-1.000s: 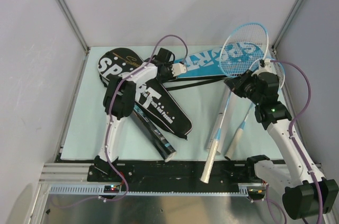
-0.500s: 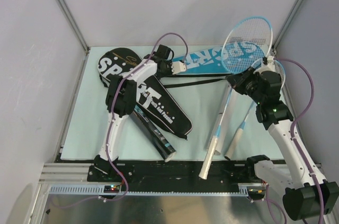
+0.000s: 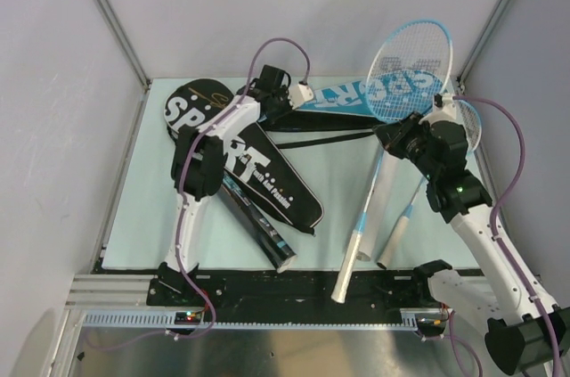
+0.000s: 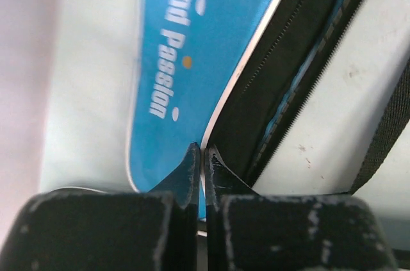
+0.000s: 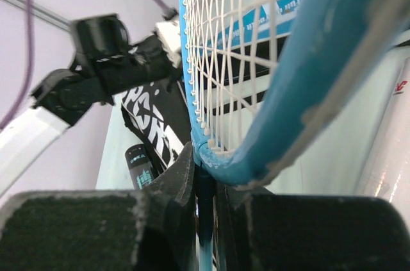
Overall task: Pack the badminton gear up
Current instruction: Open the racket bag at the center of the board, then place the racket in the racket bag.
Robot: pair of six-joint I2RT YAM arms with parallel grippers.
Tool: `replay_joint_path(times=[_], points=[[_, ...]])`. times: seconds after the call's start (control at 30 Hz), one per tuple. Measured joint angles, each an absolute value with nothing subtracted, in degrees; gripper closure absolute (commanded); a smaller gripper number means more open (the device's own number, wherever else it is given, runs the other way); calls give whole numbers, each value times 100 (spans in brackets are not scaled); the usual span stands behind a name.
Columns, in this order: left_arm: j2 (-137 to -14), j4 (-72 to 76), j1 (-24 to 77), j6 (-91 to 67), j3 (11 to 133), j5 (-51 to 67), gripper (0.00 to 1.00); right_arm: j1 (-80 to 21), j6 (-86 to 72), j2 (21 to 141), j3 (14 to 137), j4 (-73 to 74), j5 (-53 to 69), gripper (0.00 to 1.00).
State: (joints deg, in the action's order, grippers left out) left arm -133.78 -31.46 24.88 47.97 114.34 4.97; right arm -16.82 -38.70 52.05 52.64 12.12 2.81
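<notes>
My left gripper [image 3: 312,99] is shut on the rim of the blue "SPORT" cover [image 3: 356,92] at its narrow end. In the left wrist view its fingertips [image 4: 204,156] pinch the cover's white-piped edge [image 4: 192,40], beside the open black zipper lining [image 4: 275,91]. My right gripper [image 3: 385,135] is shut on the throat of a light-blue racket [image 3: 410,69], whose head is raised over the blue cover. Its white handle [image 3: 343,279] trails toward the front edge. In the right wrist view the shaft sits between the right gripper's [image 5: 206,175] jaws under the frame [image 5: 307,91].
A black "SPORT" cover [image 3: 232,150] lies at the left under my left arm, with a black tube [image 3: 260,227] at its near side. A second racket's handle [image 3: 396,248] lies beside the held one. A black strap [image 3: 329,138] crosses the mat. Walls close in left, right and back.
My left gripper has closed on the blue cover's edge and drawn back a little. My right gripper has swung the racket's head further left and up, and the handle's end has stayed nearly in place.
</notes>
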Motion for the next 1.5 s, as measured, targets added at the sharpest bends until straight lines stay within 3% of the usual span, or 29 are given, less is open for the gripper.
replay_joint_path(times=[0.37,0.63,1.13,1.5], points=[[-11968,-1981,2685,3667,11410,-305,100,-1719,-3736,4748,5264,1570,49,100],[-11362,-1780,2810,3118,11260,-1083,100,-1907,-3876,4729,5118,1723,657,100],[-8683,-2021,3352,403,8034,-1487,100,-2355,-5199,4969,3817,1452,2193,100],[-7942,-2112,3468,-840,7210,-1288,100,-2637,-5955,5489,3570,810,2495,100]])
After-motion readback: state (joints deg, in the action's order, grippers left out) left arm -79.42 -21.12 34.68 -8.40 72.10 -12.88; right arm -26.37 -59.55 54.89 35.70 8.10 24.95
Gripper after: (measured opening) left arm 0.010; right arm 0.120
